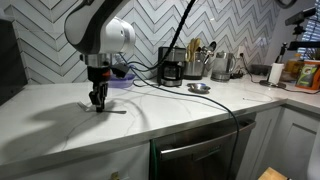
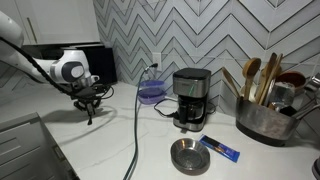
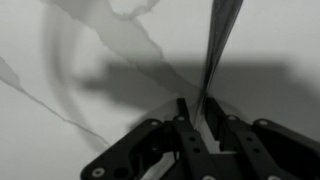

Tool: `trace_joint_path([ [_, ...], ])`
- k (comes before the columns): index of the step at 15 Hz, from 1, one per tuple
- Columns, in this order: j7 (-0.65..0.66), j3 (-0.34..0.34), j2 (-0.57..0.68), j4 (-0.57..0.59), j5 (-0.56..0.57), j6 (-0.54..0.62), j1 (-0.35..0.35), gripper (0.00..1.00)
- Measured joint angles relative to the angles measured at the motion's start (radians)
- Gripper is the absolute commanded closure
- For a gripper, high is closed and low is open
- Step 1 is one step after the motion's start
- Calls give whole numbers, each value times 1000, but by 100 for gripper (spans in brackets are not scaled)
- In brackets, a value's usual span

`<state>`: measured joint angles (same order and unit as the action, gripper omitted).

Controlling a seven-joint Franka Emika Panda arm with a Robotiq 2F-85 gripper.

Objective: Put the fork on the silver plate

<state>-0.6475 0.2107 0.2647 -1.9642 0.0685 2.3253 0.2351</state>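
The fork (image 3: 218, 45) is a slim metal strip that runs from the top of the wrist view down between my fingers. In an exterior view it lies low at the white counter, between the fingertips (image 1: 113, 110), sticking out on both sides. My gripper (image 3: 201, 108) points down at the counter (image 1: 97, 101) (image 2: 90, 108), with its fingers part open around the fork's handle. The silver plate (image 1: 199, 88) (image 2: 190, 156) is a small round shiny dish. It sits empty on the counter in front of the coffee maker, well away from the gripper.
A black coffee maker (image 1: 172, 67) (image 2: 190, 98) stands by the wall, with a blue-purple bowl (image 1: 120, 75) (image 2: 151, 93) beside it. A metal pot of wooden utensils (image 2: 265, 110) and a blue packet (image 2: 220, 149) sit near the plate. A cable (image 2: 137, 130) hangs across the counter.
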Motion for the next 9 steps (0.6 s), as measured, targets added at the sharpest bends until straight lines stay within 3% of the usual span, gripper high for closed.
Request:
trace_joint_path([
  [9, -1, 9, 5, 5, 0, -3, -4, 68],
])
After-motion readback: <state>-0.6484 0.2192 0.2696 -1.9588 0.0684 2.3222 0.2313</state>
